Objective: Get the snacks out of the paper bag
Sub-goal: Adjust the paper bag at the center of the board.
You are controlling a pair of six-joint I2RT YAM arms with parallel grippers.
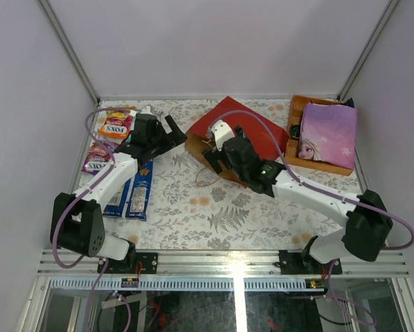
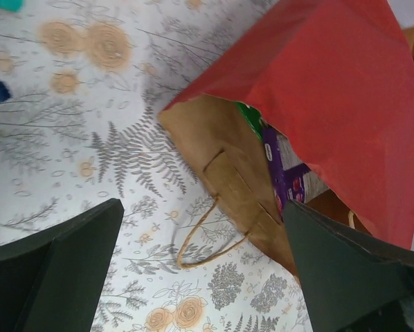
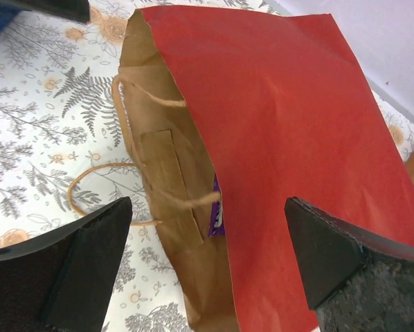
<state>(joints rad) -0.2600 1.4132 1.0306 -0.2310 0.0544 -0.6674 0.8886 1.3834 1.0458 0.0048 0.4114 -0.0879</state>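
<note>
The floral-clothed table [image 1: 193,207] carries the paper bag [image 3: 276,124] on its side, red face up. Its brown open mouth lies ahead of and between the jaws of the right gripper [image 3: 208,200], which stand wide apart and hold nothing. The same mouth sits just ahead of the left gripper [image 2: 201,207], whose jaws are also spread wide and empty, with a loop handle [image 2: 214,253] on the cloth between them. Two long blue packs [image 1: 139,190] and two FOX'S candy bags [image 1: 115,124] lie behind the left jaws, beside that arm. A purple packet [image 2: 283,166] and a green packet [image 2: 247,116] show inside the bag's mouth
</note>
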